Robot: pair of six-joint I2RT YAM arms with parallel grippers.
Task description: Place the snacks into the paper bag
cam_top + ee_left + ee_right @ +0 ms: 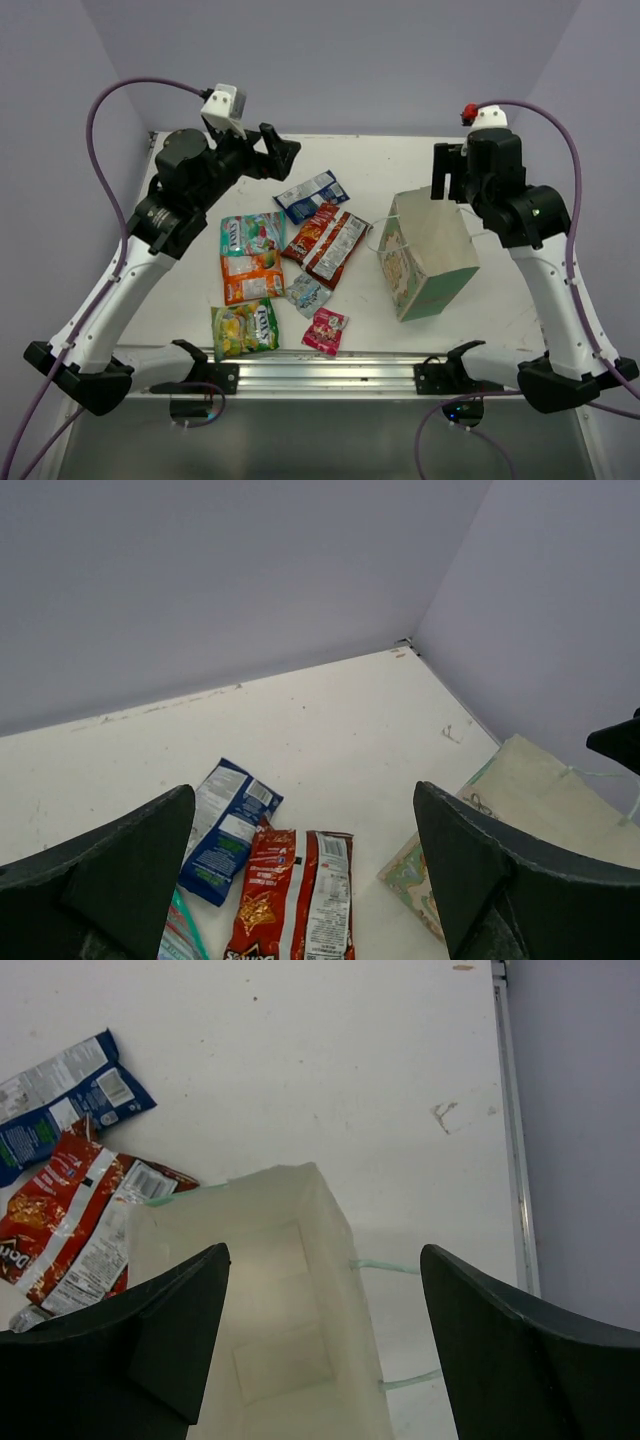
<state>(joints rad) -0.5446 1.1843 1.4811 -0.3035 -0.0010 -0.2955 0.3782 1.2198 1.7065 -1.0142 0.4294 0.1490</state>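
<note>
Tan paper bag point(425, 255) stands upright on the table point(360, 155), right side, with snacks point(252, 276) lying flat just left of it (blue packet point(311, 194) farthest back). Your left gripper point(281, 154) hovers near that packet, jaws parted, empty; your right gripper point(322, 1340), likewise parted, hangs over the bag's mouth.

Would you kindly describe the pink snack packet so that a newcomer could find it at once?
Start at the paper bag standing right of centre; foil packets lie clustered to its left. The pink packet sits at the cluster's near edge by the metal rail, the only pink one.
</note>
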